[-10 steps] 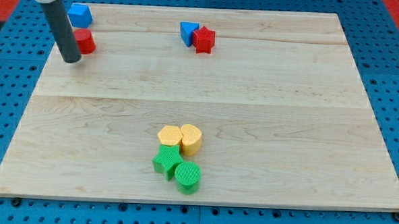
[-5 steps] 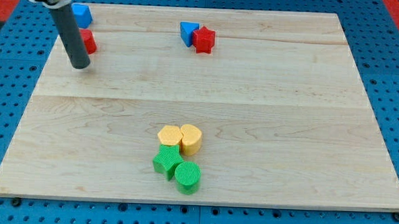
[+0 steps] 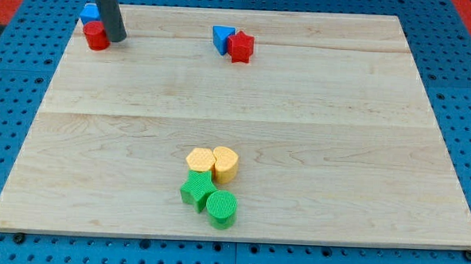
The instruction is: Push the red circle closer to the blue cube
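Note:
The red circle (image 3: 95, 36) sits at the view's top left, touching the blue cube (image 3: 88, 13) just above it. My tip (image 3: 116, 38) rests on the board right beside the red circle, on its right side. The rod rises from there and covers part of the blue cube's right side.
A blue triangle-like block (image 3: 222, 38) and a red star (image 3: 241, 46) touch each other at top centre. Near the bottom centre cluster a yellow hexagon (image 3: 199, 160), a yellow rounded block (image 3: 225, 163), a green star (image 3: 197, 190) and a green circle (image 3: 222, 209). The wooden board (image 3: 315, 135) lies on a blue pegboard.
My tip moved from below the red circle up and right to its right side. The red circle shifted left and up, closer against the blue cube.

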